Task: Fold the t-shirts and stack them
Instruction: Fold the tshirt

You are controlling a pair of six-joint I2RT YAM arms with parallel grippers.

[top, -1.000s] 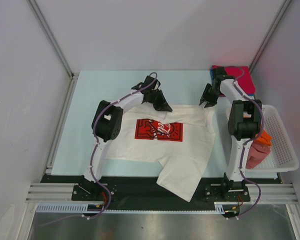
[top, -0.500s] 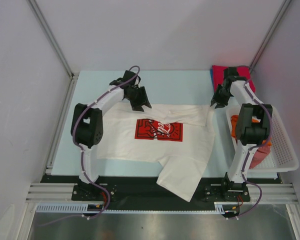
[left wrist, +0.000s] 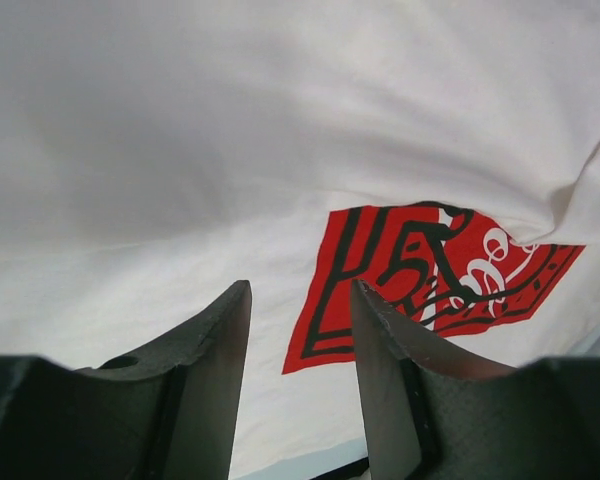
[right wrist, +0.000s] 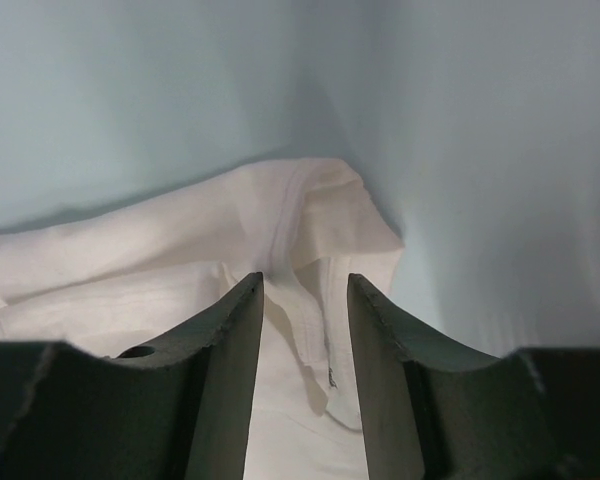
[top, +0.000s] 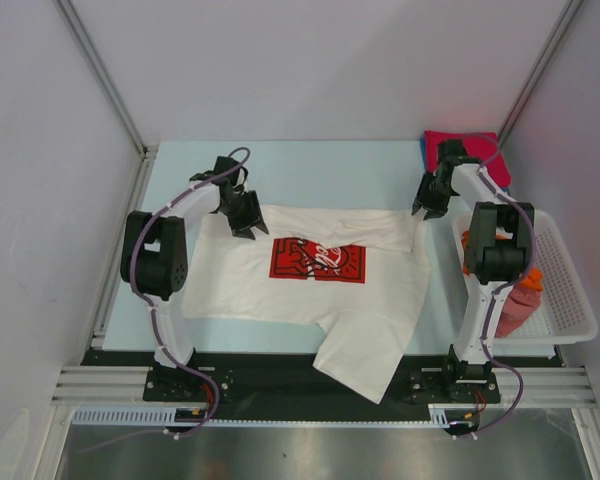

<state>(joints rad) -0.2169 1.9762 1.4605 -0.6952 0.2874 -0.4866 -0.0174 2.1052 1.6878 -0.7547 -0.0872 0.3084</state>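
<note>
1. Red tee [top: 460, 137]: near edge hidden behind the right arm [top: 495, 245].
2. Orange tee [top: 467, 240] and pinkish tee [top: 518, 308] in the basket [top: 570, 300]: largely behind that arm.
3. Left wrist view: white tee [left wrist: 280, 120] runs past every edge. The logo [left wrist: 430, 270] is partly behind a finger [left wrist: 390, 390], with its upper right under a fold [left wrist: 590, 200].
4. Right wrist view: tee cut off left and bottom. Whether the fingers [right wrist: 225, 370] touch it cannot be told.

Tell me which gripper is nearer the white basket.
Right. The right gripper hangs just left of the basket, over the far right corner of the white t-shirt; the left gripper is at its far left.
</note>
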